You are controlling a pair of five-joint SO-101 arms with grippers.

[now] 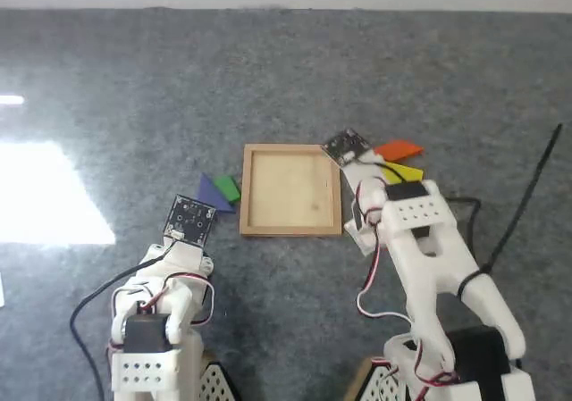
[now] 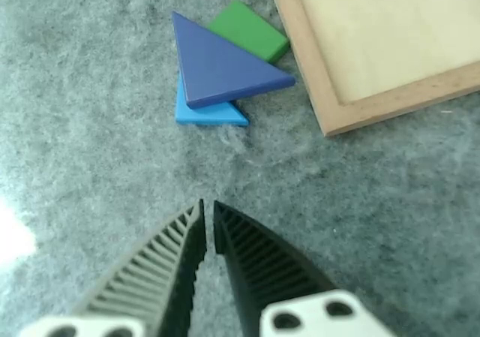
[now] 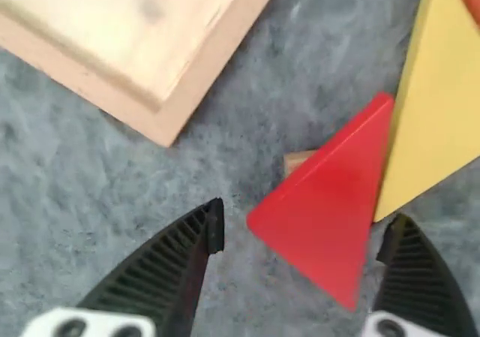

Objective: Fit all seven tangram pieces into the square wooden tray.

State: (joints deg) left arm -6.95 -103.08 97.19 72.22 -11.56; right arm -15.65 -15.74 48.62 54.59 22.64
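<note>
The square wooden tray (image 1: 290, 231) lies on the grey tabletop (image 1: 134, 79) between the arms. The left claw (image 2: 208, 217), fingers together, hangs near a dark blue triangle (image 2: 221, 70) lying on a light blue piece (image 2: 206, 113) and a green piece (image 2: 251, 29) beside the tray. The right claw (image 3: 306, 236) is spread apart on either side of a red triangle (image 3: 330, 217) that touches a yellow triangle (image 3: 442, 112).

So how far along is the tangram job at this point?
Done: nothing; the wooden tray holds no piece. In hand: the right gripper is open around the red triangle, not yet clamped. The left gripper is shut on nothing, short of the dark blue triangle, which lies over a light blue piece beside the green piece. Left: all these, plus the yellow piece and orange piece, go in.
</note>
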